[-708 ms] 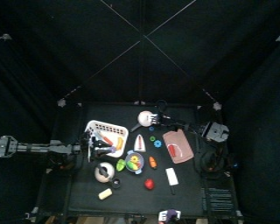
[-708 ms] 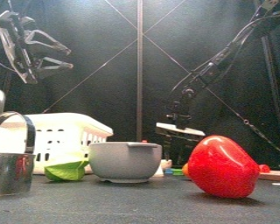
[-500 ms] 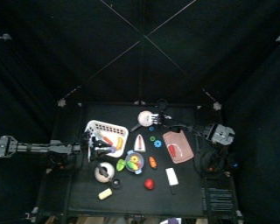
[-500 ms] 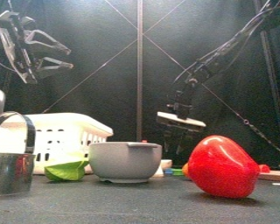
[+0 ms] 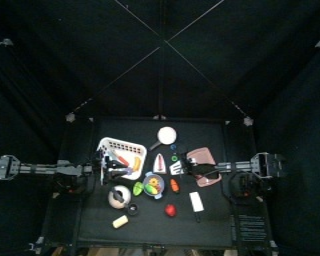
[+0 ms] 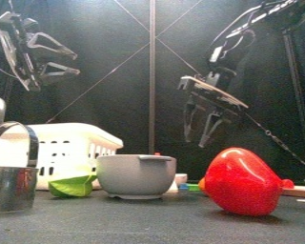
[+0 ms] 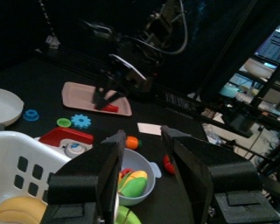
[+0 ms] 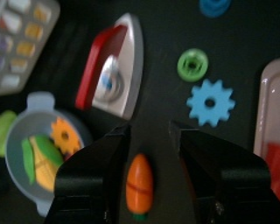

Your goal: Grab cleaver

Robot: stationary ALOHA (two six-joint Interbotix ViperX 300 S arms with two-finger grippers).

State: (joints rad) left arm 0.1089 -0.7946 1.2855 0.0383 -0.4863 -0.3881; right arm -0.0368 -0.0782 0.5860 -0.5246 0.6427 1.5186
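The cleaver (image 5: 196, 201) is a small flat whitish rectangle lying near the table's front right, beside a small red fruit (image 5: 170, 211). It also shows in the left wrist view (image 7: 178, 133). My right gripper (image 5: 192, 160) hangs open and empty just left of the reddish-pink board (image 5: 206, 168), apart from the cleaver. In the front view it (image 6: 213, 112) hangs high with its jaws spread. Its wrist view (image 8: 150, 131) shows no cleaver. My left gripper (image 5: 93, 170) rests open at the table's left, beside the basket.
A white basket (image 5: 120, 155) stands at the left, a white wedge (image 5: 160, 162) mid-table, a white bowl (image 5: 167, 134) at the back. A grey bowl of vegetables (image 5: 152, 184) sits front centre. A green ring (image 8: 192, 63) and blue gear (image 8: 208, 102) lie by the board.
My right arm has drawn back from beside the white bowl at the table's rear and now reaches over the pink board, its open gripper higher in the front view. The left arm has not moved.
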